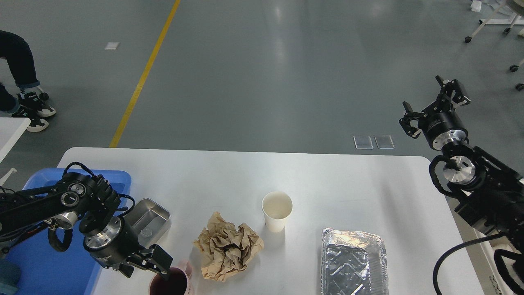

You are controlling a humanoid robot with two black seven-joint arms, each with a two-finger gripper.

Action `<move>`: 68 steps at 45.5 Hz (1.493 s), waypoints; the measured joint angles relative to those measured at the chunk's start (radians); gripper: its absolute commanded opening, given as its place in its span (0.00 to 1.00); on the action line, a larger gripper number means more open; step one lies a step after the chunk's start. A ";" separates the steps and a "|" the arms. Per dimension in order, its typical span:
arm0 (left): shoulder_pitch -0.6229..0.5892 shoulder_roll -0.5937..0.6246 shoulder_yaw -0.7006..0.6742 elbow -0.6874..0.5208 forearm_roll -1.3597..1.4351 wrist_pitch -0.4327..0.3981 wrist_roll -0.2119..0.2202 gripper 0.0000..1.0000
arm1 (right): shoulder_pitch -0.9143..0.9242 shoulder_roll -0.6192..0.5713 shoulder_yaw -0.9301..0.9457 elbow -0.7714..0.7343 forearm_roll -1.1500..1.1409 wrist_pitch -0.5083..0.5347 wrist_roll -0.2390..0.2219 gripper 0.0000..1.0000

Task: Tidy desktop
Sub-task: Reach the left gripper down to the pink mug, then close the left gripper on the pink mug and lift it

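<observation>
A humanoid robot's left arm reaches in low from the left edge across a blue tray (45, 270), its wrist bent downward so that the left tool (153, 267) hangs at the rim of a pink mug (174, 282) at the front edge of the white tabletop (335, 184). Its fingers are apart, one just over the mug's dark opening; whether they touch the rim cannot be told. The right arm rises from the right edge beyond the tabletop's corner, its right tool (434, 104) lifted over the grey floor with fingers spread wide, holding nothing. On the tabletop, which fills the lower half of the view, an empty steel tin (153, 217) sits just beside the blue tray, partly behind the left arm. A crumpled wad of brown paper (227, 248) lies near the middle, with an upright white paper cup (277, 211), apparently empty, just behind it. An empty foil tray (354, 262) lies to the right.
</observation>
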 measured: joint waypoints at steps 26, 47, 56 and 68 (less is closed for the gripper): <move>0.001 -0.089 0.035 0.026 0.065 0.000 0.020 0.94 | -0.007 -0.021 0.002 0.000 0.001 0.001 0.000 1.00; 0.002 -0.125 0.032 0.027 0.071 0.000 0.165 0.09 | -0.011 -0.035 0.002 0.000 0.001 0.003 0.000 1.00; 0.010 -0.128 0.033 0.033 0.104 0.000 0.175 0.00 | -0.014 -0.035 0.002 0.000 0.001 0.003 0.000 1.00; 0.022 -0.157 0.000 0.039 0.194 -0.001 0.175 0.00 | -0.018 -0.036 0.002 0.000 0.001 0.003 0.000 1.00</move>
